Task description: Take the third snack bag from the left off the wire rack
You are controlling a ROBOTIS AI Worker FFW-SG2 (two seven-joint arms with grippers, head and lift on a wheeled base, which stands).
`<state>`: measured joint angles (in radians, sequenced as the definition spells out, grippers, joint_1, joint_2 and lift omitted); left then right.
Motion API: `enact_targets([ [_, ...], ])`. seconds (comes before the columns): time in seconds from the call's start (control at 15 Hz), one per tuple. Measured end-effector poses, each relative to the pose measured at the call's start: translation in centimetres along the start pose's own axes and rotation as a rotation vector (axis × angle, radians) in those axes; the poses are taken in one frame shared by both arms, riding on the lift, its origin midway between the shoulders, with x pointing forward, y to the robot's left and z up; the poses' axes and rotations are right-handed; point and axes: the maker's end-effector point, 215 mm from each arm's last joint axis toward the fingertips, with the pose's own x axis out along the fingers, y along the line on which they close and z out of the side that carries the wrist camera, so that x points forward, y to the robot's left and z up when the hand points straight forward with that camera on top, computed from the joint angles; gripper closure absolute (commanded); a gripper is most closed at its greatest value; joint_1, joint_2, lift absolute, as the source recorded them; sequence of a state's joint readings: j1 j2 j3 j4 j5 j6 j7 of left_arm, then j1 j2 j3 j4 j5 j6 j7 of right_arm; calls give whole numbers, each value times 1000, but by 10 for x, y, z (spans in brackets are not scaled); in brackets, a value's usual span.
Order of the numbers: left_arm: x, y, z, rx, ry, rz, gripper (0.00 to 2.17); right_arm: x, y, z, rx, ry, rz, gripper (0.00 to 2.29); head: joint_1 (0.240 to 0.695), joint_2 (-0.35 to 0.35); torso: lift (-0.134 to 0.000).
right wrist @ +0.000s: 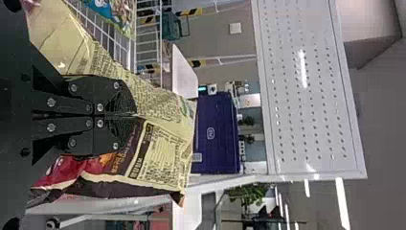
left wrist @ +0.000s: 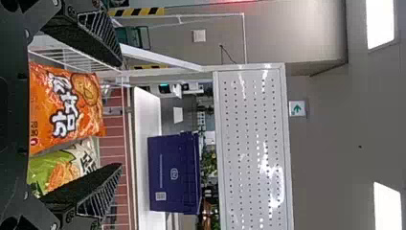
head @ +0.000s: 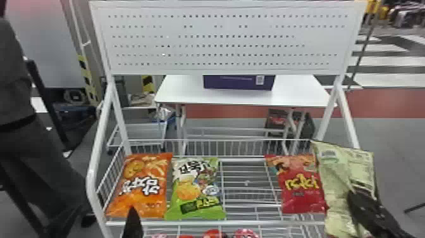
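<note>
White wire rack [head: 253, 223]; right end effector [right wrist: 125, 114] pinches crinkled pale-green snack bag [head: 341, 177].

Head cam sits high, looking forward and down. The rack [head: 243, 193] takes the lower half of the frame and the pegboard [head: 221, 38] runs across the top. Both wrist cams are turned sideways. One looks out past the left end effector [left wrist: 117, 112], close to the orange bag [left wrist: 62, 108]. The other looks past the right end effector [right wrist: 131, 112], right up against the pale bag [right wrist: 158, 158]. All three share the pegboard and the blue box [head: 238, 82] on the table [head: 294, 91].
</note>
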<state>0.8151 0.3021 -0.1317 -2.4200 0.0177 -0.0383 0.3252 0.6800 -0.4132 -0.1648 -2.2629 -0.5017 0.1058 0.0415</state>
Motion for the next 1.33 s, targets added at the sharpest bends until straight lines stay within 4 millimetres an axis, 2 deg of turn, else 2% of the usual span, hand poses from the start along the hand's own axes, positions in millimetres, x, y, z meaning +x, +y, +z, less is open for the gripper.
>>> enact_targets([
  [0.13, 1, 1, -1, 2, 2, 0, 147, -9, -11, 1, 5, 2, -18, 2243, 499, 0, 0],
  [0.53, 0, 3, -3, 3, 6, 3, 147, -17, 2, 11, 5, -21, -7, 2243, 499, 0, 0],
  [1.33, 1, 4, -1, 3, 2, 5, 147, -17, 4, 10, -6, -18, -5, 2243, 499, 0, 0],
])
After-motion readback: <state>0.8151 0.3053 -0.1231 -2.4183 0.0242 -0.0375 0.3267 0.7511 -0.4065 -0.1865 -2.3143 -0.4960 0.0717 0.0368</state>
